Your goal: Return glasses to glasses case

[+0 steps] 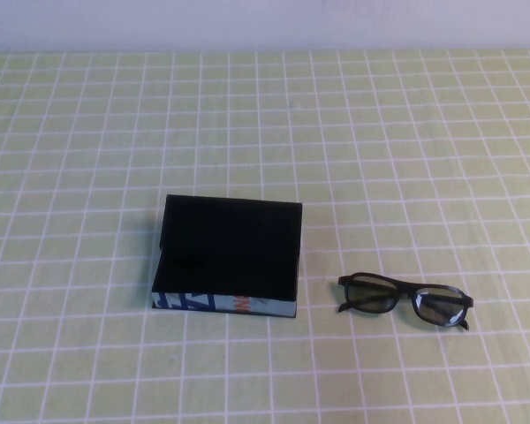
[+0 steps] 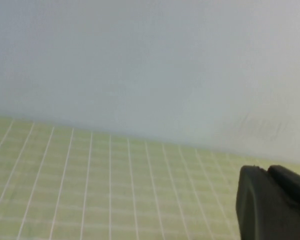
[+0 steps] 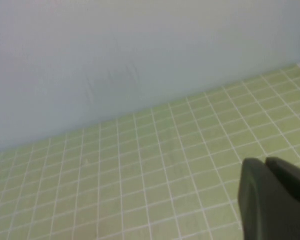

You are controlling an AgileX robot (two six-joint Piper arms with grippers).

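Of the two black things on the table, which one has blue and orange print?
The glasses case, the bigger boxy one on the left. The glasses to its right are plain black. Neither pincer appears in the high view.

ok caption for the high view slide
Open glasses case and glasses apart on the checked cloth; neither gripper in view.

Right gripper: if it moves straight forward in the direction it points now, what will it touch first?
Probably nothing near. The right gripper, outside the high view, points across bare checked tablecloth toward the pale wall. Glasses and glasses case are absent from its view. Depth is uncertain.
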